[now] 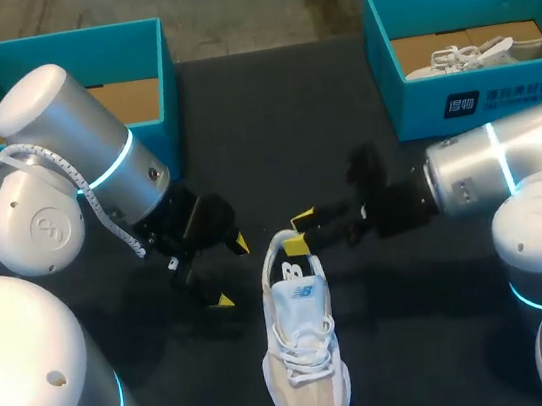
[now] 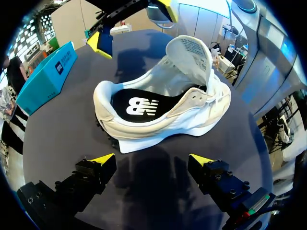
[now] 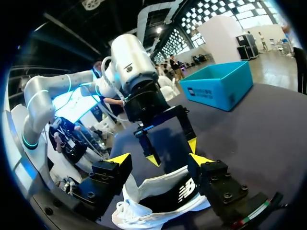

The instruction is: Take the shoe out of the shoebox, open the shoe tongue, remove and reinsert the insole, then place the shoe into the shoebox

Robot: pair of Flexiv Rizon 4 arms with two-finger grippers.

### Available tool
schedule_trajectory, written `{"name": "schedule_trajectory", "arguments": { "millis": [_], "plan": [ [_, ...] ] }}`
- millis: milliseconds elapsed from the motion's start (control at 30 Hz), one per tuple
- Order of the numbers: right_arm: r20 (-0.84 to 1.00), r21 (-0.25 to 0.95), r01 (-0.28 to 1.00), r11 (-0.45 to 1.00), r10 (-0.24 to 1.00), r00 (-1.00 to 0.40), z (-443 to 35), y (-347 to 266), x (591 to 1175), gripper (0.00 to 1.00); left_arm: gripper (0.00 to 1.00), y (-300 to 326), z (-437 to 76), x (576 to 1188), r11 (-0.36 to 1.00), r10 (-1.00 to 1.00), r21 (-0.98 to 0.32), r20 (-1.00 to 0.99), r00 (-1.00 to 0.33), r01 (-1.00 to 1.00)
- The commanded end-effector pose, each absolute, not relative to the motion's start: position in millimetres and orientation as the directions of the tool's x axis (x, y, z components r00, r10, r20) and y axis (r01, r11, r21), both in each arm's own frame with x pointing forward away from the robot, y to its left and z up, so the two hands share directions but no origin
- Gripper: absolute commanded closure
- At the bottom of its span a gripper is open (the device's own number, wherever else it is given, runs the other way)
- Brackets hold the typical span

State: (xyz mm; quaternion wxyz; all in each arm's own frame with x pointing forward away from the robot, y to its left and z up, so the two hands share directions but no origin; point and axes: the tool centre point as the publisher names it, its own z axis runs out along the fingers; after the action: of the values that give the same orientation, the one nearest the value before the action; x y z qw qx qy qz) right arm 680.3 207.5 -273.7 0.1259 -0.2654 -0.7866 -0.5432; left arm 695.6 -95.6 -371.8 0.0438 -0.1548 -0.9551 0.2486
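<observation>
Shoe (image 1: pixel 303 360) out of its box and upright on the dark table (image 1: pixel 278 111), by the middle of the near edge, toe toward that edge and heel toward the table's centre. Its tongue (image 2: pixel 189 52) stands pulled up and the black insole (image 2: pixel 139 105) lies flat inside.

Your right gripper (image 1: pixel 301 233) hangs just above the heel collar, fingers apart and holding nothing. Your left gripper (image 1: pixel 232 271) sits just beside the heel, its fingers likewise spread wide and empty.

The trouble ahead, as it looks from here: nothing pins the shoe, so if you pinch the insole and lift, the light shoe may rise or tip with it. A finger landing on the collar instead of inside it could crush the heel or shove the shoe toward the near edge. The two grippers are near each other, so a hasty reach risks a knock.

The blue shoebox (image 1: pixel 76 35) stands well apart at the far left corner. A second shoebox (image 1: pixel 418 101) at the far right corner holds another sneaker (image 1: pixel 482 54).
</observation>
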Motion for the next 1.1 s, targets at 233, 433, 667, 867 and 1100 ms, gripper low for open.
{"name": "schedule_trajectory", "arguments": {
  "millis": [233, 433, 667, 867, 1100],
  "plan": [
    [0.452, 0.729, 0.604, 0.323, 0.436, -0.779, -251.4, 184.8, 662.0, 0.87, 0.0, -96.5, -372.4, 695.3, 0.83, 0.317, -0.486, 0.006, -0.948, 0.274],
    [0.34, 0.607, 0.686, 0.4, 0.649, -0.68, -246.8, 184.4, 653.6, 1.0, 0.0, -96.5, -372.4, 695.3, 0.83, 0.317, -0.486, 0.006, -0.948, 0.274],
    [0.237, 0.54, 0.709, 0.454, 0.726, -0.646, -244.8, 186.1, 651.7, 1.0, 0.0, -96.5, -372.4, 695.3, 0.83, 0.317, -0.486, 0.006, -0.948, 0.274],
    [0.237, 0.54, 0.709, 0.454, 0.726, -0.646, -244.8, 186.1, 651.7, 1.0, 0.0, -96.5, -372.4, 695.3, 0.83, 0.317, -0.486, 0.006, -0.948, 0.274],
    [0.198, 0.505, 0.748, 0.432, 0.785, -0.587, -242.5, 192.7, 650.6, 1.0, 0.0, -86.0, -355.9, 684.5, 0.897, 0.235, -0.381, -0.024, -0.972, 0.226]
  ]
}}
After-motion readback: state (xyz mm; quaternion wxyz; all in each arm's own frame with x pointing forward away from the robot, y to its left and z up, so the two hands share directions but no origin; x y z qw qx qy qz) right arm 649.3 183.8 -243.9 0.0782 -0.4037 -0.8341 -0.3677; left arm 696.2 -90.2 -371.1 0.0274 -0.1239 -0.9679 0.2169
